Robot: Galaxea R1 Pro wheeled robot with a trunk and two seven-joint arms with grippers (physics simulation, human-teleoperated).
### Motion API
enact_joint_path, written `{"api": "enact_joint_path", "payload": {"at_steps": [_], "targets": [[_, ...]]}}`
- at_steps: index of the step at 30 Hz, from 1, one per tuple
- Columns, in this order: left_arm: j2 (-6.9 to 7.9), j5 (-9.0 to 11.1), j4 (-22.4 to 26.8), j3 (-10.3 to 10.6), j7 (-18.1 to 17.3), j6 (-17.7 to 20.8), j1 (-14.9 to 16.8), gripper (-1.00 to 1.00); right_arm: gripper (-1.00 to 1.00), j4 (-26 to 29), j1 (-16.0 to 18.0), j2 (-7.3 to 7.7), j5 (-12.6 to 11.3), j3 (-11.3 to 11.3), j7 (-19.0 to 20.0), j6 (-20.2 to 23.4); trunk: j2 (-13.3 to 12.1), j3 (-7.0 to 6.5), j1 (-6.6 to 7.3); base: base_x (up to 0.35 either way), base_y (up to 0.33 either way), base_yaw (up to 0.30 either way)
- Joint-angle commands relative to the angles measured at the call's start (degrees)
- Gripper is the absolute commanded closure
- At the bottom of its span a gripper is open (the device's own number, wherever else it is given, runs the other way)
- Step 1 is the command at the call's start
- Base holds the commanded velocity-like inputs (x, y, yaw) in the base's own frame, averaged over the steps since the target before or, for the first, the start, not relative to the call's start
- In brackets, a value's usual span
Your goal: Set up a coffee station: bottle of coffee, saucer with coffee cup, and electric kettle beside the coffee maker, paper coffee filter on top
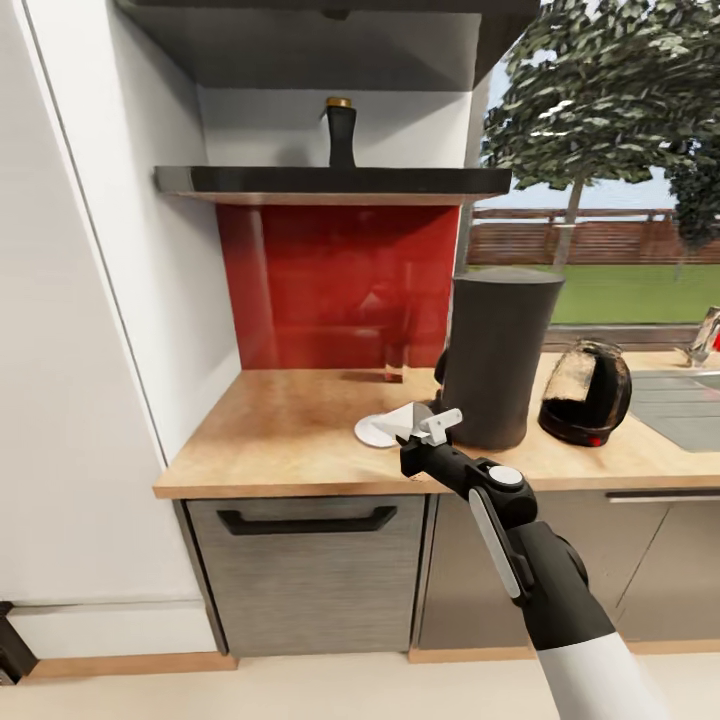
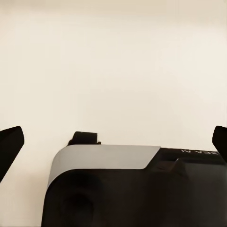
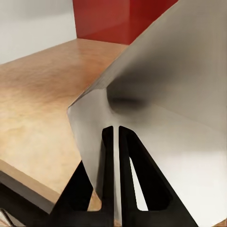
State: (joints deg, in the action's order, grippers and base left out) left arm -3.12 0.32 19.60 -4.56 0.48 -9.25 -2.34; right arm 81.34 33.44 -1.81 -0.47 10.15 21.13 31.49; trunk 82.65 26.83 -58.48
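The right arm (image 1: 540, 590) was black with a white forearm, a white stripe, a round white cap; its fingers (image 3: 125, 189) were black.

The head camera is looking forward and down from a standing distance at the tabletop (image 1: 290, 440), with the shelf (image 1: 330, 182) above. The right wrist camera is sitting very close over that same tabletop (image 3: 42, 94), sharing its wood and red back wall (image 3: 113, 19). The left wrist camera is facing a pale blank surface (image 2: 113, 61).
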Motion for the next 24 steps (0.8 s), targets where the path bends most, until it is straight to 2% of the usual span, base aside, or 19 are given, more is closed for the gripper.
{"api": "enact_joint_path", "payload": {"at_steps": [1,4,11,20,24], "targets": [[-0.05,0.0,0.1,-0.4,0.0,-0.1,0.0,-1.00,1.00,0.0,0.0,-0.04,-0.2,0.0,0.1,0.4,0.0,0.05,-0.03,0.218,0.276,0.000],[-0.05,0.0,0.1,-1.3,0.0,-0.1,0.0,-1.00,1.00,0.0,0.0,-0.04,-0.2,0.0,0.1,0.4,0.0,0.05,-0.03,0.230,0.271,0.000],[-0.05,0.0,0.1,-1.7,0.0,-0.1,0.0,-1.00,1.00,0.0,0.0,-0.04,-0.2,0.0,0.1,0.4,0.0,0.05,-0.03,0.205,0.223,-0.075],[-0.05,0.0,0.1,-1.8,0.0,-0.1,0.0,-1.00,1.00,0.0,0.0,-0.04,-0.2,0.0,0.2,0.4,0.0,0.05,-0.03,0.034,0.036,-0.224],[-0.06,0.0,0.1,-1.8,0.0,-0.1,0.0,-1.00,1.00,0.0,0.0,-0.04,-0.2,0.0,0.1,0.4,0.0,0.05,-0.03,0.002,0.002,-0.094]]}}
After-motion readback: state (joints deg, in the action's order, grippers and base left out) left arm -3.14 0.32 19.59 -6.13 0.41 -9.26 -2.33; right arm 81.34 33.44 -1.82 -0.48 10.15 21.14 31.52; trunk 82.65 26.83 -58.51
